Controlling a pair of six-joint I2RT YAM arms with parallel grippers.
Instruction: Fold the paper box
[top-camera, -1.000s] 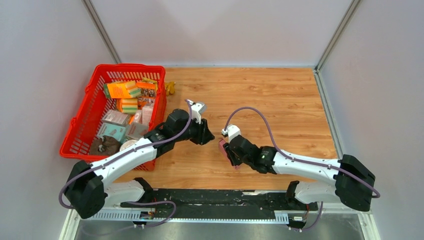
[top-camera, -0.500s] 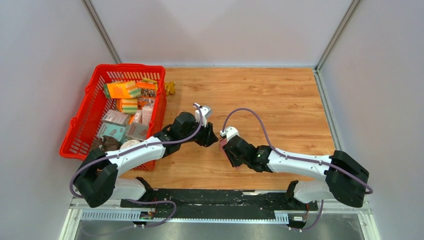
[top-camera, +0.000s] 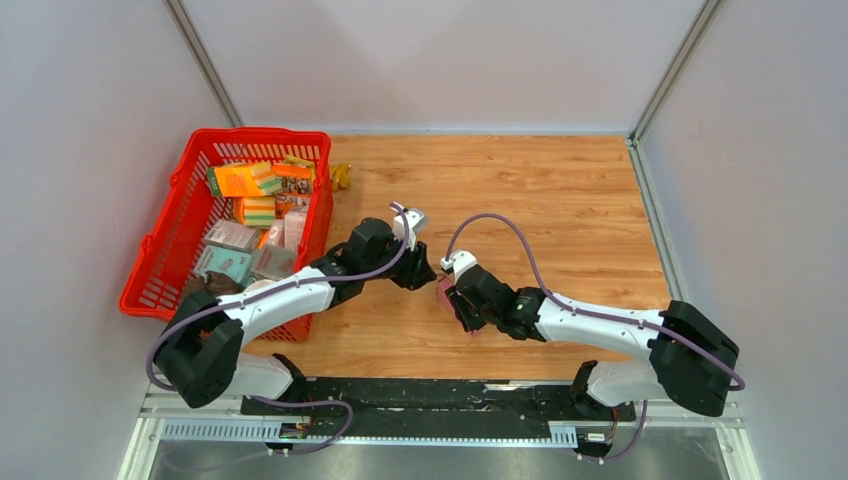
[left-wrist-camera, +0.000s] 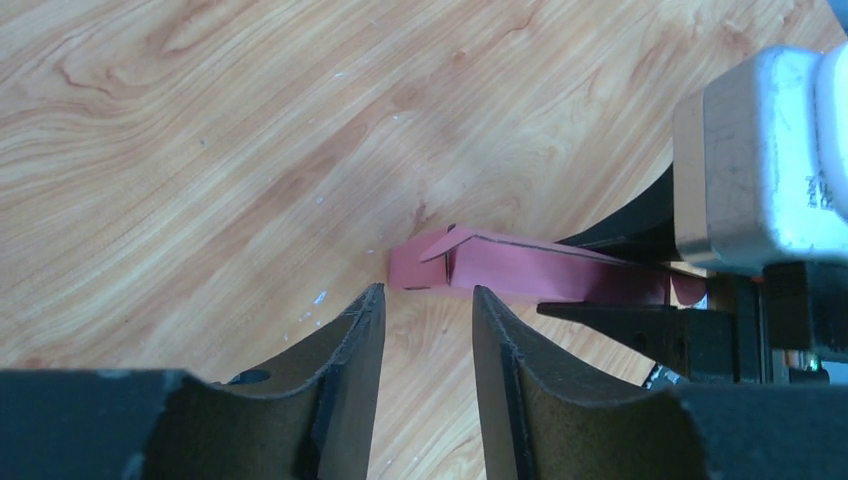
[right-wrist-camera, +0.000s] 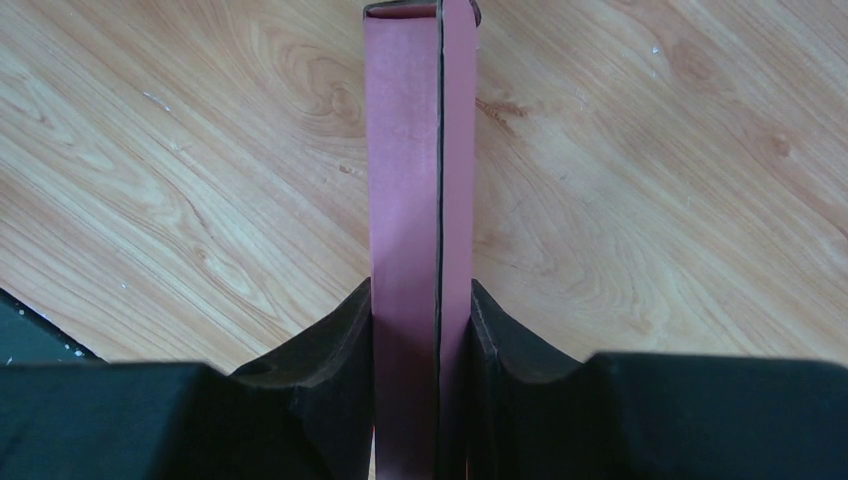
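Right gripper (right-wrist-camera: 420, 295) clenched on the paper box (right-wrist-camera: 405, 150), pinned between my pads | box runs straight out past my fingertips, wooden table (right-wrist-camera: 650, 200) behind it | left gripper (left-wrist-camera: 427, 292) released, jaws apart, box's end just ahead of its tips | red basket (top-camera: 170, 230) well off to its left

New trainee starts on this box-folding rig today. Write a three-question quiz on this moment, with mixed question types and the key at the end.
1. True or false: the right gripper is clamped on the paper box.
2. The left gripper is: A) shut on the box; B) open, its fingertips just short of the box's end; C) shut on nothing.
3. Fill in: the red basket sits on the ___ arm's side of the table.

Key: 1 true; 2 B; 3 left.
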